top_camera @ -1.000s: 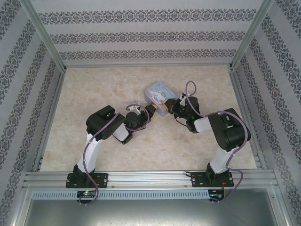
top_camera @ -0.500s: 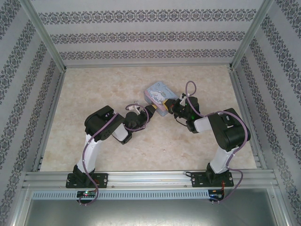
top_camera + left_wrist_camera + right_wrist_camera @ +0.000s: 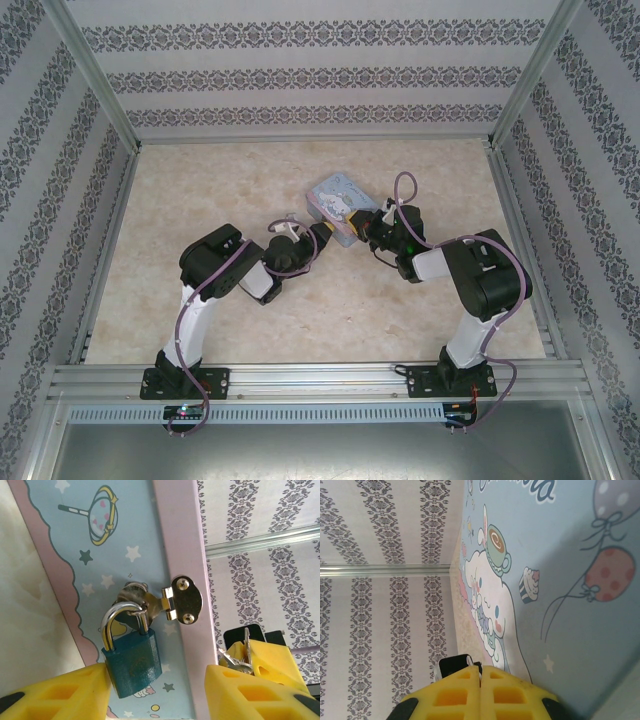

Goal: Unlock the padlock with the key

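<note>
At 7 o'clock from the hasp (image 3: 182, 600), padlock (image 3: 134, 662) hangs locked btw. open left gripper (image 3: 157, 680) fingers; right gripper (image 3: 480, 674) pinches key (image 3: 246, 642), not in yet.

The padlock (image 3: 134, 662), low in the left wrist frame, had a teal-blue body and a silver shackle. Behind it the tin box (image 3: 125, 540) was pastel blue with white and dark stars, edged in pink. Its lid carried a white cartoon figure and lilac and pink spotted balloons. The hasp (image 3: 182, 600) was bright silver. The left gripper (image 3: 157, 672) and the right gripper (image 3: 480, 672) were yellow. The key (image 3: 246, 641) was grey metal. The walls (image 3: 300, 60) had grey damask stripes on white, and the table (image 3: 200, 190) was mottled beige.
</note>
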